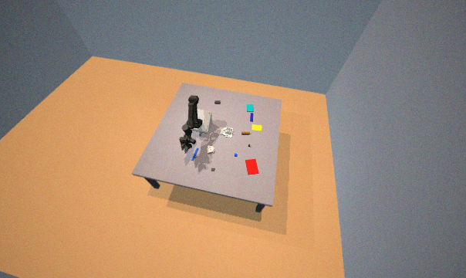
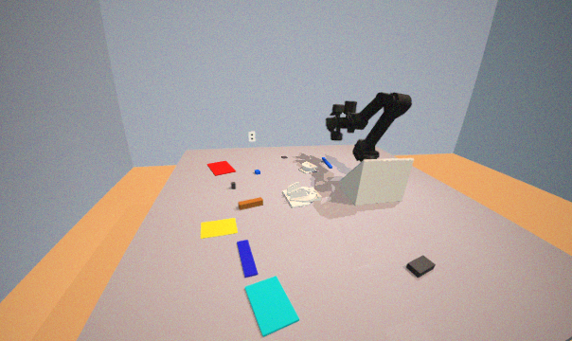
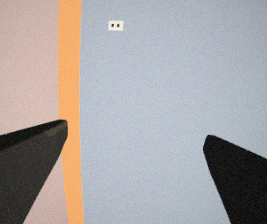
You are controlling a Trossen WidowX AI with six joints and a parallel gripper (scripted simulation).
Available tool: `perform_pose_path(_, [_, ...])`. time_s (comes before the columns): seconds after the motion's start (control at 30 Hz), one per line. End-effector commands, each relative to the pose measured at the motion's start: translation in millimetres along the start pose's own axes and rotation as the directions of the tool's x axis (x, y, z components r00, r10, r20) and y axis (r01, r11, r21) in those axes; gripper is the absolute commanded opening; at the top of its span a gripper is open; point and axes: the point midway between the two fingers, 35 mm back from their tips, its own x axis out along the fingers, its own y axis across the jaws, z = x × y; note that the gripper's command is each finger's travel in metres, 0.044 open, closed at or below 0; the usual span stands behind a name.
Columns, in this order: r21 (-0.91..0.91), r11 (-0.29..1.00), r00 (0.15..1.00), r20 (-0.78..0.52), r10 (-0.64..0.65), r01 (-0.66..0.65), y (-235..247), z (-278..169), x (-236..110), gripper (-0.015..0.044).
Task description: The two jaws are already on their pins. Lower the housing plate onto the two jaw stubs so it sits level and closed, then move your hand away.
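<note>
Tbl (image 1: 163, 154) (image 2: 172, 265) (image 3: 19, 65): red sq. (image 1: 251, 167) (image 2: 221, 168) well apart from white base pc. (image 1: 227, 132) (image 2: 301, 195).

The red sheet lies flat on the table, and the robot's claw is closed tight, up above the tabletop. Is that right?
Not quite: the claw is open, its two fingers wide apart with nothing between them, as the wrist view shows. The red sheet does lie flat on the table, and the claw is above the tabletop.
</note>
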Motion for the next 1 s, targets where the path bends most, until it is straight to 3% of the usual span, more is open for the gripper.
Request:
perform_pose_path(0.0, [0.000,1.000,1.000,0.000,0.000,0.000,0.0,0.0,0.0,0.0426])
perform_pose_path(0.5, [0.195,0.937,0.957,0.068,0.282,-0.290,45.0,25.1,17.2,0.0440])
perform_pose_path(0.97, [0.281,0.757,0.806,0.168,0.567,-0.590,90.7,66.1,13.8,0.0440])
